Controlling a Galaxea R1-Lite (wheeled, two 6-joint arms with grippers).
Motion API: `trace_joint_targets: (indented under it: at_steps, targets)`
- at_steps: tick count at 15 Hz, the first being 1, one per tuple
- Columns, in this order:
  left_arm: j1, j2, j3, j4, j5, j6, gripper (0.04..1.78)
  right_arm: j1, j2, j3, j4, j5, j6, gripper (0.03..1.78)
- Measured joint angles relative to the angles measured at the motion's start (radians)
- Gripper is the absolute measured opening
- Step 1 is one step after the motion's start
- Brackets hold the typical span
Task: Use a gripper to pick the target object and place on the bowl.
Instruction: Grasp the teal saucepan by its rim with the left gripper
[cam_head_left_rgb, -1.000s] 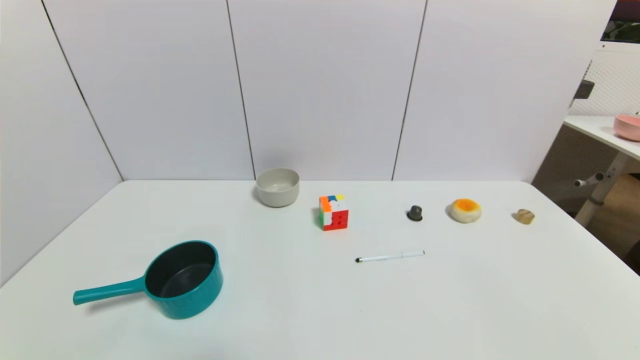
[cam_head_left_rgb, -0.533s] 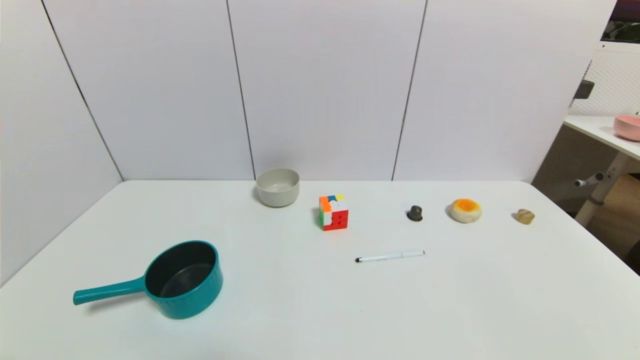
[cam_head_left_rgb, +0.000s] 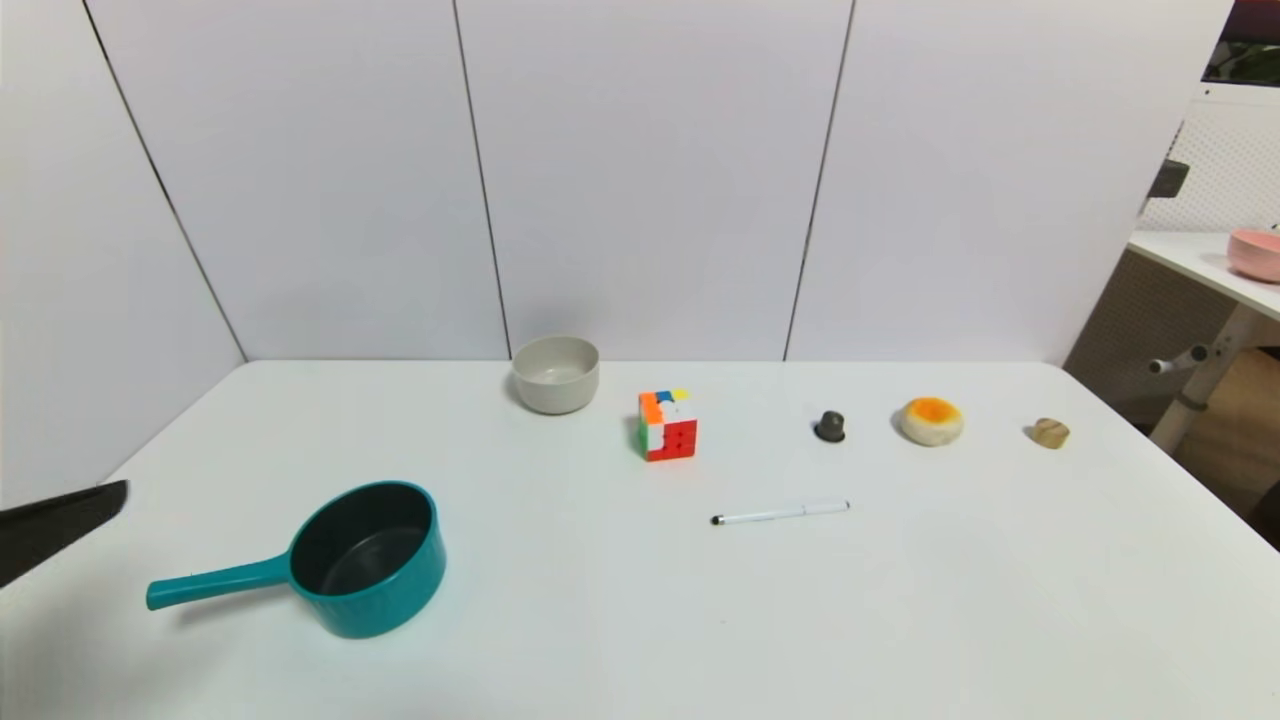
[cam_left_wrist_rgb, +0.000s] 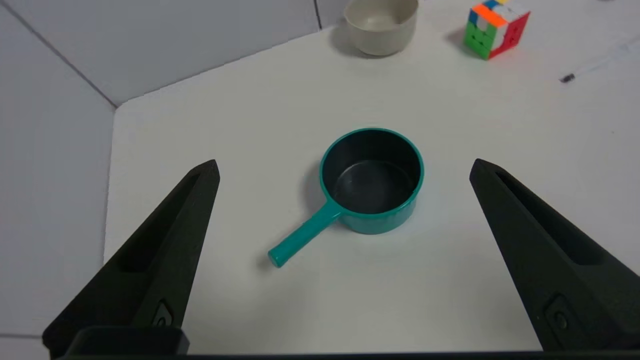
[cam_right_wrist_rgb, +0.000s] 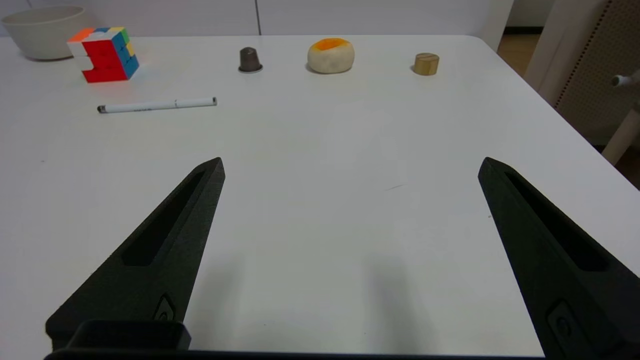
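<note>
The teal saucepan (cam_head_left_rgb: 365, 560) stands upright on the white table at the front left, its long handle (cam_head_left_rgb: 215, 583) pointing left; it also shows in the left wrist view (cam_left_wrist_rgb: 372, 180). The off-white bowl (cam_head_left_rgb: 556, 373) sits at the back of the table, also in the left wrist view (cam_left_wrist_rgb: 381, 25). My left gripper (cam_left_wrist_rgb: 344, 167) is open and empty, above and short of the saucepan; one black fingertip (cam_head_left_rgb: 70, 520) shows at the head view's left edge. My right gripper (cam_right_wrist_rgb: 351, 165) is open and empty over bare table at the front right.
A multicoloured cube (cam_head_left_rgb: 667, 424) stands right of the bowl. A white pen (cam_head_left_rgb: 780, 514) lies mid-table. A dark capsule (cam_head_left_rgb: 829, 426), a round orange-topped bun (cam_head_left_rgb: 931, 420) and a small wooden cylinder (cam_head_left_rgb: 1048, 432) line the back right. A pink bowl (cam_head_left_rgb: 1255, 254) sits on another table.
A black fingertip of my left gripper has come into the head view at its left edge. The objects on the table have not moved.
</note>
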Motion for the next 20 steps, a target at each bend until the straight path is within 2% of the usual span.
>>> trace_joint_targets:
  at_steps: [4,6,9,14,20]
  targets:
    - [-0.059,0.344,-0.219,0.208,-0.080,0.080,1.77,0.000,0.000,0.000,0.000,-0.001,0.000,1.75]
    - [-0.075,0.475,-0.266,0.322,-0.125,0.095,1.77,0.000,0.000,0.000,0.000,0.000,0.000,1.75]
    - [-0.089,0.597,-0.298,0.468,-0.136,0.086,1.77,0.000,0.000,0.000,0.000,0.000,0.000,1.75]
    - [-0.090,0.718,-0.369,0.501,-0.134,0.042,1.77,0.000,0.000,0.000,0.000,0.000,0.000,1.75]
    - [-0.090,0.840,-0.383,0.457,-0.132,0.040,1.77,0.000,0.000,0.000,0.000,0.000,0.000,1.75]
